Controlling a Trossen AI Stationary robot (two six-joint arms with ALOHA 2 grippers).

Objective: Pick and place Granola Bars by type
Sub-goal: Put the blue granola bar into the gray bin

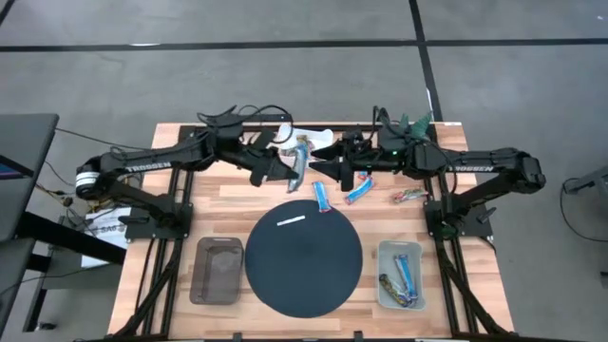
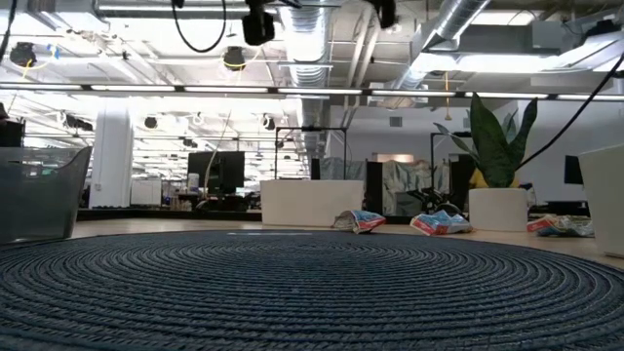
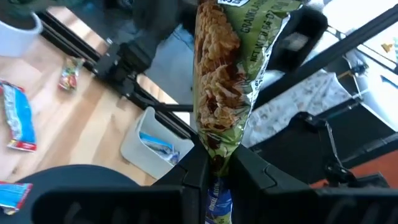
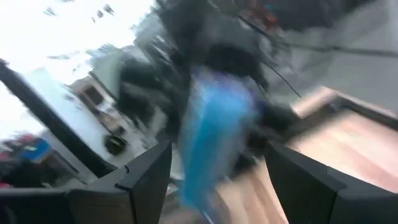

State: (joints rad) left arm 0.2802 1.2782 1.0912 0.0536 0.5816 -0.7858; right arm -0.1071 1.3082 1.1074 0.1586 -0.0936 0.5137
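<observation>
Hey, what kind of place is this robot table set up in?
Most likely an open-plan office or lab: exposed ceiling ducts, rows of desks with monitors behind, and a potted plant on the wooden table.

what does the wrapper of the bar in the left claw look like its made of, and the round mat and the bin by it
Green granola bar, pinched in the left claw: probably thin plastic or foil film, glossy and crinkled, with printed lettering. Round dark mat: looks like woven or coiled cord, shown by matte concentric ribs. Right bin: seemingly opaque light-grey plastic, its contents plainly visible from above.
</observation>
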